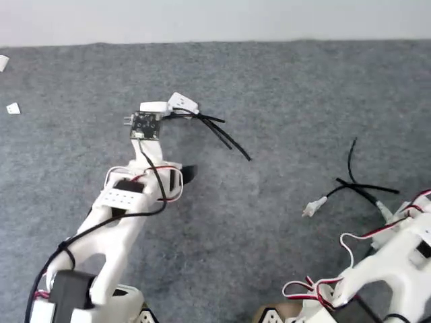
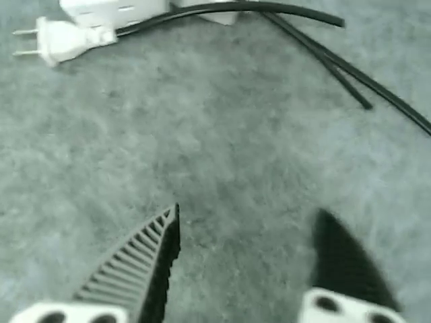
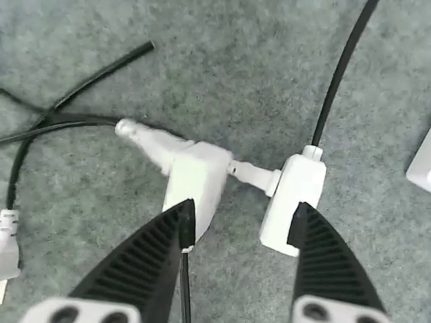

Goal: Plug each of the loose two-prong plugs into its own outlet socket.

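Plug with two bare prongs lies flat on the grey counter, ahead of the left tool and well apart from its tips. That tool is spread wide and holds nothing; grey counter lies between it and the plug. The prongs point away from a white socket block just beside the plug's tail, and black cords run past the block. The right tool is spread too and pinches nothing; its tips straddle two white blocks, both corded, joined by a short white neck. Whether the tips touch them I cannot tell. In the high view another loose plug lies near the right arm, prongs toward the left arm's side, long axis in line with its black cord.
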You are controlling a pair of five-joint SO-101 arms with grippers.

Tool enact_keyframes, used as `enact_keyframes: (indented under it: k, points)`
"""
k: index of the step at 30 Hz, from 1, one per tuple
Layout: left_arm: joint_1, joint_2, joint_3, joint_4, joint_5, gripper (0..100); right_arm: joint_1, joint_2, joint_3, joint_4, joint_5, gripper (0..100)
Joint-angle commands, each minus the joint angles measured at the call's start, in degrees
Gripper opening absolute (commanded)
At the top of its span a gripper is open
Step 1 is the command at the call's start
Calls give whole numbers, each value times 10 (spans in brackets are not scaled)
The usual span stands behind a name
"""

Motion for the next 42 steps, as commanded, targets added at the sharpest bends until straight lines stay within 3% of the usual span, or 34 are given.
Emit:
enact_keyframes:
  k: [1, 7, 12, 17, 24, 34, 42]
  points:
    - [-30, 15, -49, 3, 21, 394, 5, -15, -74, 34, 1, 222]
    - [-55, 23, -76, 2, 24, 394, -22, -84, -143, 166, -34, 219]
    - [-59, 24, -95, 4, 40, 394, -127, -175, -76, 230, -36, 162]
    - [-61, 24, -140, 62, 56, 393, -285, -254, 79, 165, -49, 149]
    - [-97, 71, -236, 62, 55, 393, -399, -268, 239, 0, -62, 147]
    - [-117, 367, -562, 147, 53, 393, -418, -268, 265, -15, -47, 147]
    - [-117, 519, -772, 187, -5, 393, -422, -268, 267, -16, -43, 147]
